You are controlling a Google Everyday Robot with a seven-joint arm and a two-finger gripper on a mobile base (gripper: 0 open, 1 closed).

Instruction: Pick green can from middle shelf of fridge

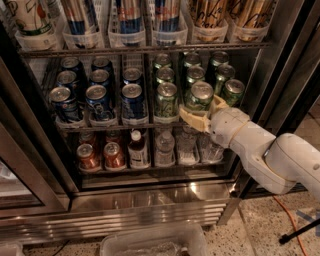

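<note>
The end effector (200, 108) sits at the front of the fridge's (150, 210) middle shelf (75, 126), toward its right side, with its tan fingers (192, 120) closed around the lower body of the green can (201, 94). That can stands upright in the grip at the front of its lane, silver top and pull tab facing up. The white arm (260, 150) runs from the end effector down and to the right, out of the cabinet.

Just left of the held can, a lane of other green cans (166, 97) runs back into the shelf, and more green cans stand behind and to the right. Farther left, three lanes hold dark blue cans (100, 98) in clear plastic trays (102, 120).

The rack above carries tall slim cans (129, 12) in clear lane trays (170, 36). The rack below holds red cans (89, 156) at the left, a dark bottle with a white cap (137, 150) beside them, and clear bottles (165, 147) toward the right.

On the speckled floor before the ribbed steel base lies a clear plastic tub (155, 240), and an orange cable (287, 212) trails at the right.
</note>
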